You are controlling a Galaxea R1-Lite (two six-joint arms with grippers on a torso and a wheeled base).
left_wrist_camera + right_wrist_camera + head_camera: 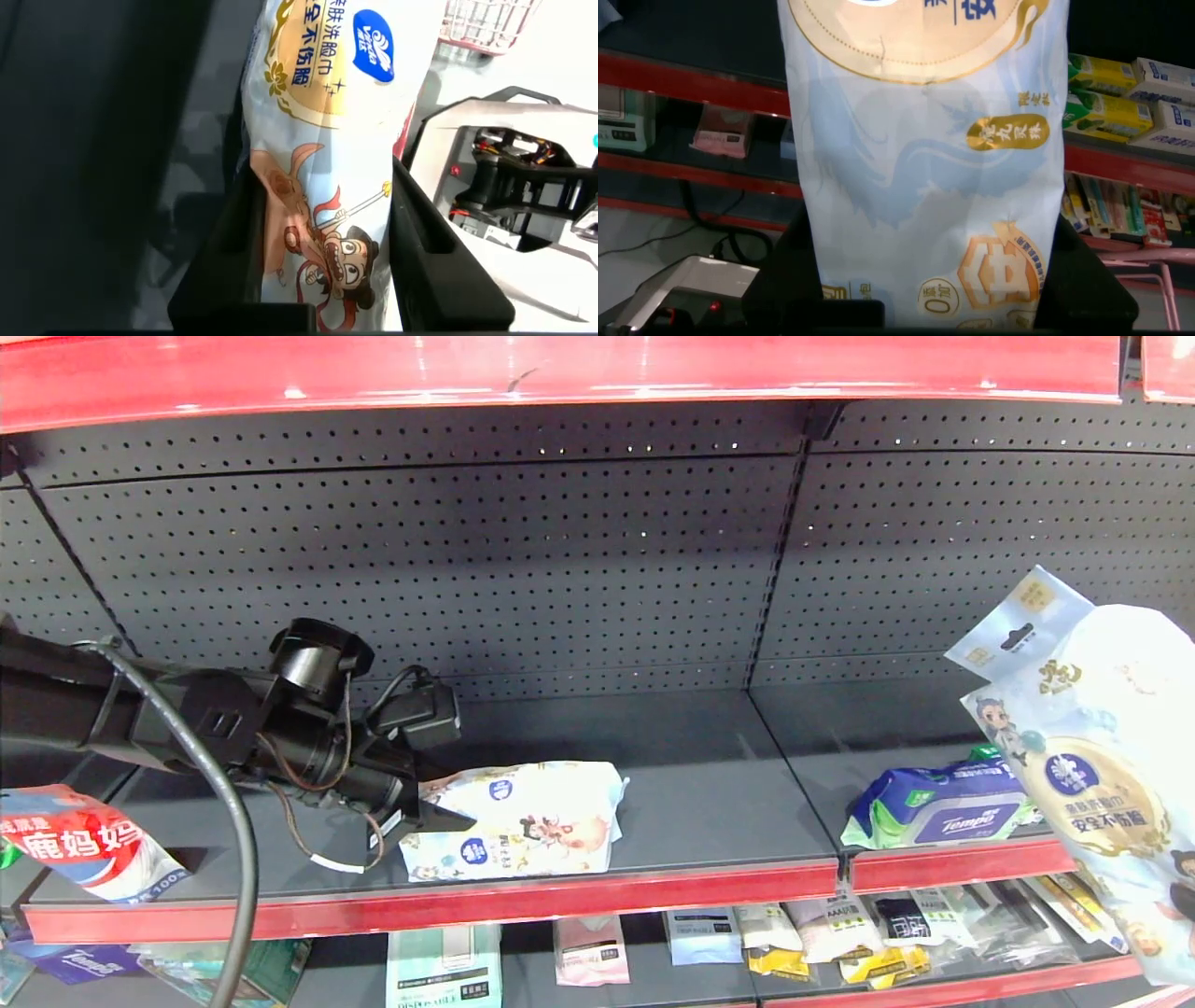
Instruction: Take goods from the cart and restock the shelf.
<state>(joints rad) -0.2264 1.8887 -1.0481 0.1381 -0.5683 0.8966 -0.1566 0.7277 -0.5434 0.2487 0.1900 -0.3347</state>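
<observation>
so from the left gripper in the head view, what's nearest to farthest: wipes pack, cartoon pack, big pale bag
1. cartoon pack, held in the left gripper
2. wipes pack, on the shelf to the right
3. big pale bag, far right, raised

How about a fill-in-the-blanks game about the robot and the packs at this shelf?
1. The left gripper holds a white cartoon pack that lies on the grey ____.
2. The blue and green wipes pack lies to the robot's ____ of the cartoon pack.
3. The right gripper holds a tall pale pack up in the air, so the robot holds ____ packs in all.
4. The front rail is coloured ____.

Missing words: shelf; right; two; red.
</observation>
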